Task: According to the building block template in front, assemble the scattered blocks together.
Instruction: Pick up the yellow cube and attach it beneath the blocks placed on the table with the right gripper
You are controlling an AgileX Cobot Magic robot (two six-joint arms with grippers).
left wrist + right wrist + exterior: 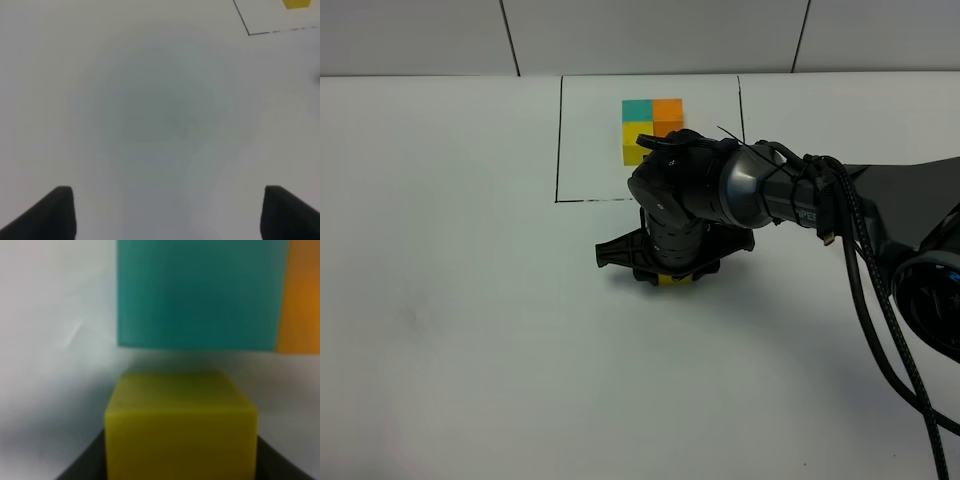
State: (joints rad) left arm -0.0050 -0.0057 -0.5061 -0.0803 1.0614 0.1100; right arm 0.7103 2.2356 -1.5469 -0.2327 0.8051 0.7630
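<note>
Framed template (pixel 652 128): 3 cubes joined. Loose yellow cube (pixel 181 427) just short of teal cube (pixel 200 295), orange cube (pixel 300 297) alongside.

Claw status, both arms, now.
Left claw: open, holding nothing.
Right claw: closed on the yellow block.

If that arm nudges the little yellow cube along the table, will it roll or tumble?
Probably neither. The yellow cube has flat faces and sits squat, so it should slide rather than roll. It looks solid and matte, so it likely keeps its shape. The right gripper brackets it, and the teal cube lies just ahead.
</note>
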